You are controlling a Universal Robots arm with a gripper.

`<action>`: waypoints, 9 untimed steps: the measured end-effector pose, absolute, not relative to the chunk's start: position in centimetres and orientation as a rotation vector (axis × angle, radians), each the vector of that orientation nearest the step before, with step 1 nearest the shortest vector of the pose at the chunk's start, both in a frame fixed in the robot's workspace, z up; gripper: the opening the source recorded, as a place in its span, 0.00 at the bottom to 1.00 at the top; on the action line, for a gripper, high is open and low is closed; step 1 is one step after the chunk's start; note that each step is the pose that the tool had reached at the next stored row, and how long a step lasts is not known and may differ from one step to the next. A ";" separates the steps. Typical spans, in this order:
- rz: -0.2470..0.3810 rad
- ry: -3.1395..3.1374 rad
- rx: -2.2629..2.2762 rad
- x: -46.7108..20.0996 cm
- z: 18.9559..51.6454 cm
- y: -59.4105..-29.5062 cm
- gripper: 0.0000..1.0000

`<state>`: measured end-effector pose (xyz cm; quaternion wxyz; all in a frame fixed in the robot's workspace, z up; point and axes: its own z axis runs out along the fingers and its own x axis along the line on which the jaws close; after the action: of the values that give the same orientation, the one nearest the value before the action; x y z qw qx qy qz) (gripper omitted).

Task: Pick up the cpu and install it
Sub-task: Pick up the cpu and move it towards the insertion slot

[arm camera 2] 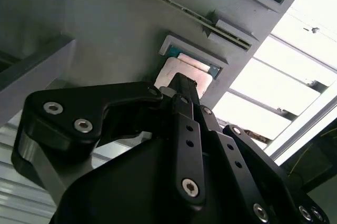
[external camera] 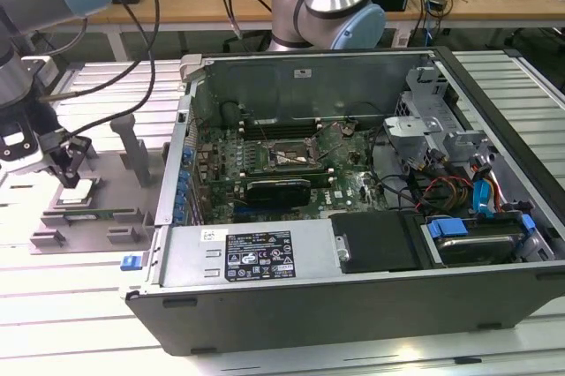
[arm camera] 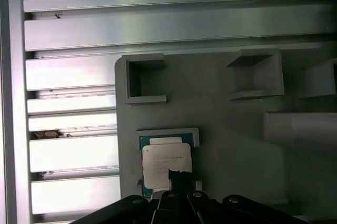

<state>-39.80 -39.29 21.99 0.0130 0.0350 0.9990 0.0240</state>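
The cpu [external camera: 78,189] is a small flat square with a pale silver top, at the exterior view's left over a grey fixture plate [external camera: 106,173]. In both wrist views the green-edged cpu [arm camera: 164,162] [arm camera 2: 178,71] sits in its grey nest [arm camera: 168,135]. My gripper [external camera: 69,176] is directly above it, and its black fingers [arm camera: 179,177] are drawn together, empty, above the chip's edge. The narrow fingertips [arm camera 2: 184,83] overlap the chip's near side. The dark metal-framed socket [external camera: 284,155] lies on the motherboard inside the open computer case [external camera: 353,305].
Grey upright blocks [external camera: 132,142] and slotted holders [external camera: 97,214] stand on the fixture plate around the chip. A long black expansion card [external camera: 278,191] lies below the socket. Cables and drive bays [external camera: 459,182] fill the case's right side. A second arm's base [external camera: 327,5] stands behind the case.
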 end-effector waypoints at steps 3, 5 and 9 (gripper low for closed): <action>0.075 3.113 0.107 -40.2 21.2 -39.3 0.11; 0.075 3.113 0.107 -40.3 21.0 -39.3 0.11; 0.075 3.113 0.107 -40.3 21.0 -39.3 0.11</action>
<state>-40.30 -39.29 20.99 0.0130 0.0342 0.9990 0.0239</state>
